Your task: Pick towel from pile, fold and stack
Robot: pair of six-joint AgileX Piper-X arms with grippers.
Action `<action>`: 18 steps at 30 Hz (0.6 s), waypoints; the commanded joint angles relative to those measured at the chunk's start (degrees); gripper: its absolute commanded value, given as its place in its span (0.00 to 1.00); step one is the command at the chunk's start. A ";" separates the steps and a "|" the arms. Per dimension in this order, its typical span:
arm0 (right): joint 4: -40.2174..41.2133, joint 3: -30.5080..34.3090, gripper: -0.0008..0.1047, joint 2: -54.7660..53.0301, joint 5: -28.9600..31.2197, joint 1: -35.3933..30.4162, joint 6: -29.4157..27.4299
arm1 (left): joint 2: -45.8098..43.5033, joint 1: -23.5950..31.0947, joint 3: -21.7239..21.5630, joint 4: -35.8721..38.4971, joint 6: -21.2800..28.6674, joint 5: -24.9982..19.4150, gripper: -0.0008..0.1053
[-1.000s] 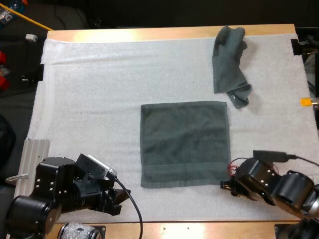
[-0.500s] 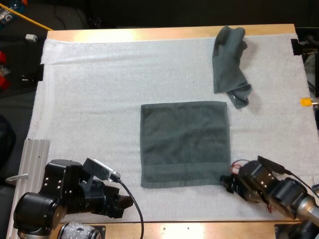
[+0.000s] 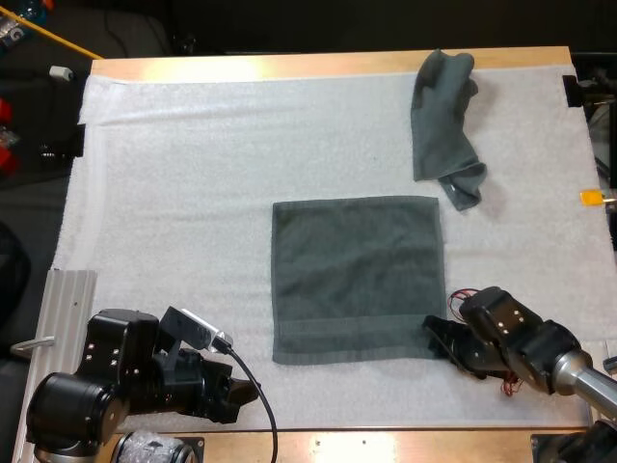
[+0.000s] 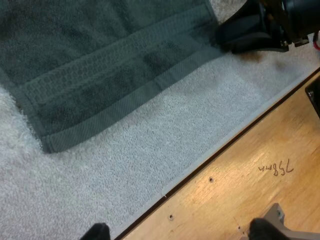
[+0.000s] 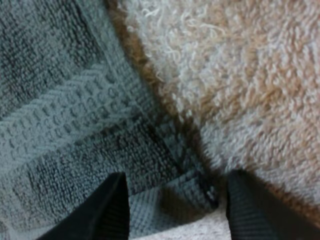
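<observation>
A dark grey-green towel [image 3: 357,280] lies flat and square in the middle of the white mat [image 3: 193,193]. A second towel [image 3: 443,121] sits crumpled at the far right. My right gripper [image 3: 431,334] is low at the flat towel's near right corner. Up close, the right gripper [image 5: 177,210] is open, its fingers [image 5: 112,205] standing either side of the towel's corner [image 5: 192,187]. My left gripper [image 3: 249,391] hovers near the mat's front edge, short of the towel's near left corner. The left gripper [image 4: 180,232] is open and holds nothing; the towel's hem [image 4: 100,90] lies beyond it.
The wooden table's front edge [image 4: 240,165] runs just under my left gripper. A ribbed metal plate [image 3: 60,309] lies off the mat's left side. From the left wrist, the right arm's gripper [image 4: 247,32] appears at the towel's near right corner.
My right gripper has come down to the flat towel's near right corner. The left arm sank slightly toward the front edge, then held still. Both towels are unmoved.
</observation>
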 commanded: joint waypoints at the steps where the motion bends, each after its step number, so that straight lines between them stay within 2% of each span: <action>1: -0.65 0.65 0.41 1.34 -1.32 -0.01 -0.02 | -0.30 -0.25 -0.01 0.44 -0.44 0.81 0.53; 2: -0.65 0.65 0.39 1.34 -1.32 -0.01 -0.02 | -0.30 -0.25 -0.01 0.44 -0.44 0.81 0.53; 5: -0.65 0.65 0.17 1.34 -0.98 -0.01 -0.02 | -0.30 -0.25 -0.01 0.44 -0.44 0.81 0.53; 8: -0.65 0.65 0.02 1.34 0.32 -0.01 -0.02 | -0.30 -0.25 -0.01 0.36 -0.44 0.81 0.53; 15: -0.45 0.65 0.01 0.33 1.28 -0.01 -2.32 | -0.05 -0.25 -0.01 -1.99 0.27 0.81 0.53; 18: 0.85 0.65 0.01 -1.80 1.54 -0.01 -3.28 | -0.05 -0.25 0.30 -7.82 0.44 0.81 0.53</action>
